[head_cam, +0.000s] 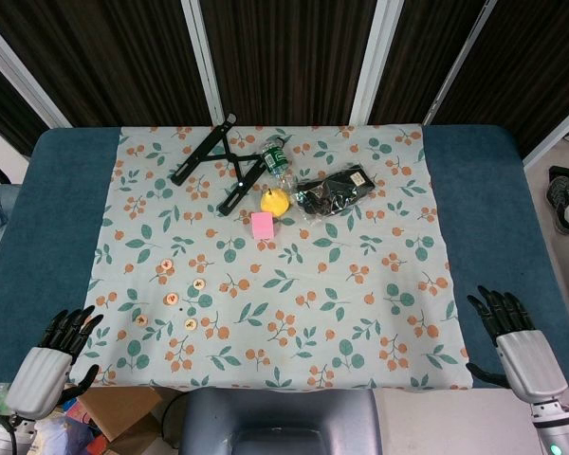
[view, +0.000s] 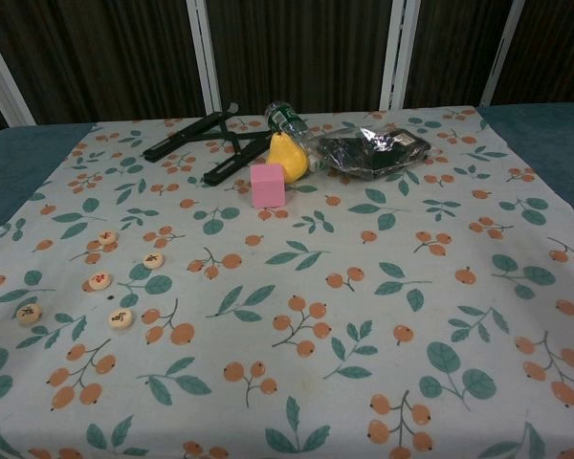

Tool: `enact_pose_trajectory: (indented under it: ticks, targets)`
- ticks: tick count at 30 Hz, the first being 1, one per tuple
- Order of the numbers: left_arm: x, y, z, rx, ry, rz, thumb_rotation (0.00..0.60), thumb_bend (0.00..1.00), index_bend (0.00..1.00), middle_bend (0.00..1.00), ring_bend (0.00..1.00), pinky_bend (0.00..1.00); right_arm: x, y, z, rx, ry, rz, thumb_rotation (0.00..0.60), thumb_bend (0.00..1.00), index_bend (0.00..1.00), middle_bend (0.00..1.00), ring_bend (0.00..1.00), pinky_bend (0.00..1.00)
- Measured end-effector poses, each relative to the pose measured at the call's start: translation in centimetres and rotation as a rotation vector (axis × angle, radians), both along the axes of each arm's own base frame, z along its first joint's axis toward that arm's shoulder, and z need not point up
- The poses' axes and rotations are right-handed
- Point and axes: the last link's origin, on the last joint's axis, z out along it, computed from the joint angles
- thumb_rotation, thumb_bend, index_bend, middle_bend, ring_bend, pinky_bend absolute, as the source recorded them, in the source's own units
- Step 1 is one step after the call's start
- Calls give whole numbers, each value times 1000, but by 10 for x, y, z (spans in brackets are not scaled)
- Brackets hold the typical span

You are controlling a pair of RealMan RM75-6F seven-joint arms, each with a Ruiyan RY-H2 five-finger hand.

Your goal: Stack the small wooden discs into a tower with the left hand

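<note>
Several small wooden discs lie flat and apart on the patterned cloth at the left: one (head_cam: 167, 265) (view: 107, 237) farthest back, one (head_cam: 200, 283) (view: 153, 259) to its right, one (head_cam: 171, 299) (view: 99, 280) in the middle, one (head_cam: 141, 320) (view: 29, 313) at the near left, one (head_cam: 190, 325) (view: 121, 318) nearest. None is stacked. My left hand (head_cam: 52, 360) hovers at the table's near left corner, fingers spread, holding nothing. At the near right edge my right hand (head_cam: 514, 343) is likewise empty and spread. The chest view shows neither hand.
At the back of the cloth lie a black folding stand (head_cam: 218, 161), a plastic bottle (head_cam: 278, 161), a yellow pear-shaped toy (head_cam: 276, 200), a pink cube (head_cam: 263, 226) and a dark plastic packet (head_cam: 337, 190). Blue table (head_cam: 66, 218) borders the cloth on both sides.
</note>
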Motion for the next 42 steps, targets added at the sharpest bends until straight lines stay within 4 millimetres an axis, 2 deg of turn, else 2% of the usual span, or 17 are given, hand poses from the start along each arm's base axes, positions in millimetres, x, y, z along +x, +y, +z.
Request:
enact_pose_trajectory:
  ticks: [7, 9, 10, 11, 12, 13, 14, 15, 17, 21, 27, 36, 42]
  targets:
    - [-1, 2, -3, -12, 3, 9, 600, 420, 0, 3, 1, 6, 0, 0, 0, 2, -5, 2, 600, 204, 0, 0, 0, 0]
    - [-2, 5, -4, -4, 4, 12, 600, 421, 12, 65, 93, 188, 0, 0, 0, 4, -1, 4, 600, 204, 0, 0, 0, 0]
    - [-2, 6, -5, 3, 4, 12, 600, 421, 35, 204, 259, 463, 0, 0, 0, 6, -2, 4, 600, 204, 0, 0, 0, 0]
    - [-1, 8, -6, 12, 0, 12, 600, 421, 62, 351, 420, 684, 0, 0, 0, 7, -3, 4, 600, 205, 0, 0, 0, 0]
    - [-1, 11, -8, 26, -10, 13, 600, 421, 98, 512, 576, 851, 0, 0, 0, 7, -4, 5, 600, 205, 0, 0, 0, 0]
    - [-1, 13, -11, 35, -21, 17, 600, 421, 152, 690, 739, 962, 0, 0, 0, 7, -5, 5, 600, 204, 0, 0, 0, 0]
    - [-2, 15, -14, 43, -34, 22, 600, 421, 205, 825, 861, 998, 0, 0, 0, 8, -6, 4, 600, 205, 0, 0, 0, 0]
    - [-3, 19, -19, 50, -54, 31, 600, 422, 240, 906, 930, 1000, 0, 0, 0, 8, -8, 4, 600, 205, 0, 0, 0, 0]
    - [-7, 25, -29, 49, -80, 52, 600, 425, 294, 992, 997, 1000, 0, 0, 1, 8, -9, 5, 600, 204, 0, 0, 0, 0]
    - [-18, 38, -56, 28, -118, 112, 600, 424, 344, 1000, 1000, 1000, 0, 0, 0, 7, -8, 4, 600, 205, 0, 0, 0, 0]
    - [-27, 53, -86, 11, -134, 183, 600, 423, 348, 1000, 1000, 1000, 0, -2, -2, 13, -1, -1, 600, 204, 0, 0, 0, 0]
    - [-36, 72, -106, 24, -123, 236, 600, 421, 345, 1000, 1000, 1000, 0, -3, -1, 7, -3, -7, 600, 205, 0, 0, 0, 0]
    - [-35, 80, -113, 18, -123, 238, 600, 419, 345, 1000, 1000, 1000, 0, -4, -1, 6, -4, -8, 600, 204, 0, 0, 0, 0]
